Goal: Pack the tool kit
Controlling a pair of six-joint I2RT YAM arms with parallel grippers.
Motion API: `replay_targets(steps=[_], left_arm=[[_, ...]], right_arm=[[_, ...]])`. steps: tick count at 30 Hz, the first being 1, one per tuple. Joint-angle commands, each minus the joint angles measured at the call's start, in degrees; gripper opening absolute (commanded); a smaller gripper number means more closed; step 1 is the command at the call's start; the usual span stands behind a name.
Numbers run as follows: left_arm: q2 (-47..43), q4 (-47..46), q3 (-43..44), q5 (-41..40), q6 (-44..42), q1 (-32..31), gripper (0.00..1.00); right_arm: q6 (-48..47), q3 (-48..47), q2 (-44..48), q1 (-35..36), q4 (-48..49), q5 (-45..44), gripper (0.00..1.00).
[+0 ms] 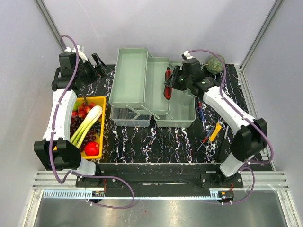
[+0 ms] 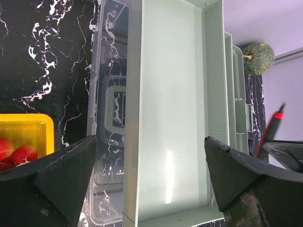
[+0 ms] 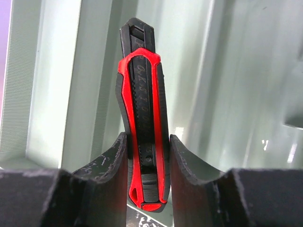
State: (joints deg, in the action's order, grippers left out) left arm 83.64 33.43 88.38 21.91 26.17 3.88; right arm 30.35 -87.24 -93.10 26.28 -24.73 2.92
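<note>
The pale grey-green toolbox (image 1: 182, 111) stands open at the table's middle, its fold-out trays (image 1: 129, 78) stepped to the left and its translucent lid (image 1: 130, 117) lying under the top tray. My right gripper (image 1: 169, 85) is shut on a red and black utility knife (image 3: 143, 123) and holds it over the middle tray, beside the toolbox base. My left gripper (image 1: 97, 66) is open and empty at the back left; in the left wrist view the top tray (image 2: 173, 113) lies between its fingers. Small hand tools (image 1: 210, 132) with red, yellow and blue handles lie on the table right of the toolbox.
A yellow tray (image 1: 100, 101) of produce, with leek, strawberries, grapes and a red fruit, sits at the left. A green melon (image 1: 215, 64) rests at the back right. The black marbled mat (image 1: 156, 142) covers the table; grey walls close in on three sides.
</note>
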Motion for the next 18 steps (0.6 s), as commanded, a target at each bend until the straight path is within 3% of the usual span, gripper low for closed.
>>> replay_targets(steps=[1, 13, 16, 18], left_arm=[[-3.30, -1.44, 0.83, 1.47, 0.54, 0.34, 0.99], [-4.45, -1.44, -1.19, 1.82, 0.46, 0.34, 0.99], [-4.53, -1.44, -1.28, 1.82, 0.46, 0.34, 0.99], [-4.62, -1.44, -1.37, 1.82, 0.28, 0.43, 0.99]], right_arm=[[4.80, -4.25, -4.80, 2.45, 5.74, 1.56, 0.10], [7.62, -11.80, -15.44, 5.97, 1.89, -4.48, 0.14], [7.18, -14.53, -17.90, 6.50, -1.71, -7.83, 0.20], [5.87, -16.11, -19.04, 6.50, -3.21, -7.58, 0.29]])
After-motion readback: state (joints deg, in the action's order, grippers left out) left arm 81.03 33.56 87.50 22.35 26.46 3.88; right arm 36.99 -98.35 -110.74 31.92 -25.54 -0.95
